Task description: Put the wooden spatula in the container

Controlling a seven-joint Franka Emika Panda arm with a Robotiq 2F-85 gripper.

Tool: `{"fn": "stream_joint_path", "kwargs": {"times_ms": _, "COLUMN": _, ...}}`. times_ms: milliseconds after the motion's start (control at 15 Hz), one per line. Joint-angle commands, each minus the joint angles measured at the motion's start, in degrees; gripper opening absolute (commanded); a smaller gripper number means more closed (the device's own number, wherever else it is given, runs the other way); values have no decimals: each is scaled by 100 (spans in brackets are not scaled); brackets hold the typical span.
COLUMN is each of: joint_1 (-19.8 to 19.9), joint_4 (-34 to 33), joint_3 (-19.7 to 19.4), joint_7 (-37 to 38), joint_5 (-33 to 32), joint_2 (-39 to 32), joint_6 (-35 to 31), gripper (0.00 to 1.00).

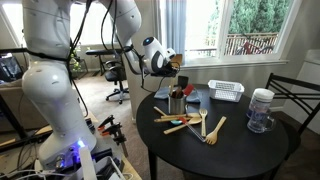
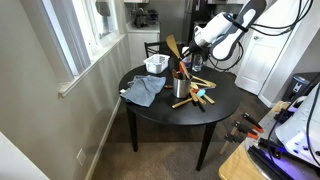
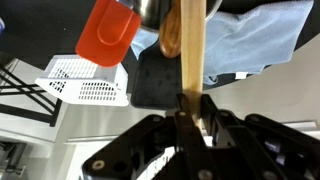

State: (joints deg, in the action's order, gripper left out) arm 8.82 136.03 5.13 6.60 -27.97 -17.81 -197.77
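Okay, I see the white Panda arm [image 1: 45,90] reaching over the round black table [image 1: 250,150]. A grey-blue cloth [image 2: 145,90] lies at one table edge w/ the white slotted basket [image 1: 226,91] just behind it. The clear jar [image 1: 260,110] sits apart; its print is too small to read. Loose wooden utensils [image 1: 190,125] lie approx. mid-table beside the container [image 2: 181,90], a shiny metallic upright cup. The wooden spatula [image 3: 191,55] has a pale, flat, straight handle and is held up over the container, off the table. I've got the gripper [image 3: 192,108] clamped on that handle. A red spatula head [image 3: 108,30] shows in wrist view.
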Motion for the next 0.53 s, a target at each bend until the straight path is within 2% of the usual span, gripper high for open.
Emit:
{"fn": "stream_joint_path", "kwargs": {"times_ms": 0, "joint_1": 1554, "joint_4": -116, "joint_3": 1130, "joint_7": 184, "joint_5": -1126, "joint_2": -516, "joint_6": -65, "gripper": 9}}
{"fn": "stream_joint_path", "kwargs": {"times_ms": 67, "joint_1": 1987, "joint_4": -176, "joint_3": 1439, "joint_7": 151, "joint_5": -1432, "joint_2": -702, "joint_6": -10, "gripper": 9}}
{"fn": "stream_joint_path", "kwargs": {"times_ms": 200, "joint_1": 2621, "joint_4": -108, "joint_3": 1713, "joint_7": -98, "joint_5": -1815, "joint_2": -1064, "joint_6": -108, "gripper": 9}}
{"fn": "stream_joint_path", "kwargs": {"times_ms": 467, "joint_1": 3450, "joint_4": -76, "joint_3": 2035, "joint_7": 15, "joint_5": -2674, "joint_2": -1588, "joint_6": 45, "gripper": 9}}
